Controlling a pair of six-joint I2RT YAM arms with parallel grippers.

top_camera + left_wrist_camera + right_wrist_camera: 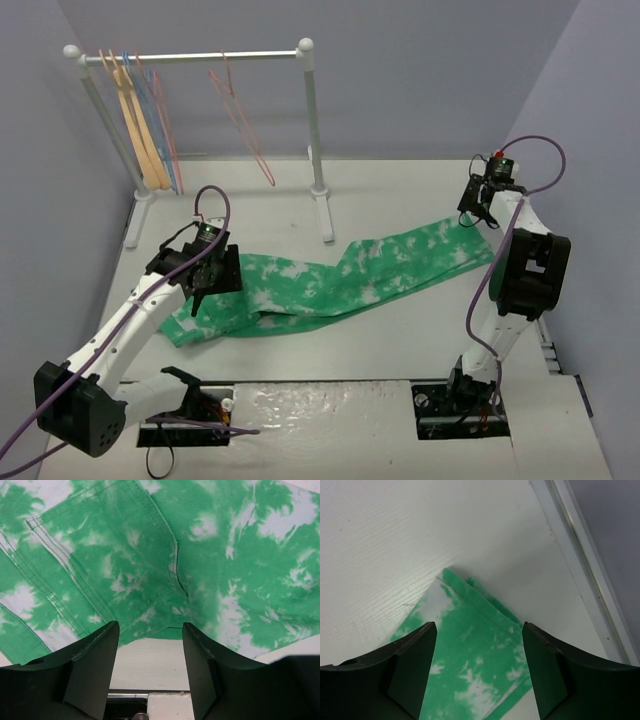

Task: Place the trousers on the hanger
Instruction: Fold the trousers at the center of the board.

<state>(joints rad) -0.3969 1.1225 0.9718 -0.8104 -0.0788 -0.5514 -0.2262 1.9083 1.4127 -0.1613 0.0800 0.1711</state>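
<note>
Trousers, waist partly hidden by spread left pincer, right pincer spread too

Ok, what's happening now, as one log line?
trousers: lying on table | hanger: on rail, bare | left gripper: open above waist end | right gripper: open above leg end

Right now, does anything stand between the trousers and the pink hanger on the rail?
Nothing visible does. Bare table lies between the trousers and the pink hanger on the rail. Only the rail's right post stands beside that path, just right of the hanger.
</note>
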